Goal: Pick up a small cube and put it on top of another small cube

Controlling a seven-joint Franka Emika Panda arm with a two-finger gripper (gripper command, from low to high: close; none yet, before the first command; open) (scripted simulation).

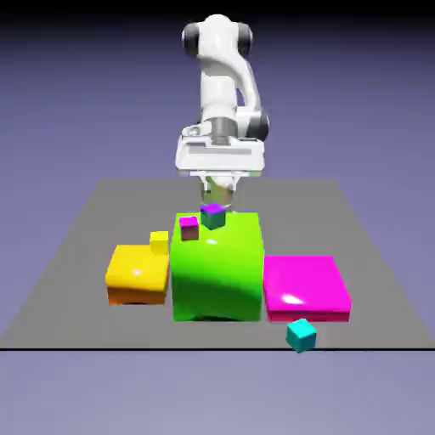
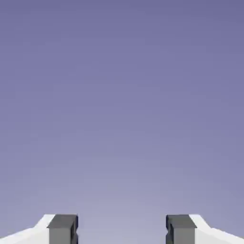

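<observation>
The small cube (image 1: 301,335), plain teal, lies on the grey table near its front edge, in front of the magenta slab. My gripper (image 1: 219,190) hangs far from it, above the back of the big green block (image 1: 217,268), just behind a small teal cube with a purple top (image 1: 212,216). A small magenta cube (image 1: 189,228) also sits on the green block. In the hand view my gripper (image 2: 121,231) is open: both grey fingertips (image 2: 63,229) stand well apart with only the backdrop between them.
A yellow block (image 1: 136,272) on an orange base stands at the exterior view's left with a small yellow cube (image 1: 159,242) on its back corner. A flat magenta slab (image 1: 306,287) lies at the right of the green block.
</observation>
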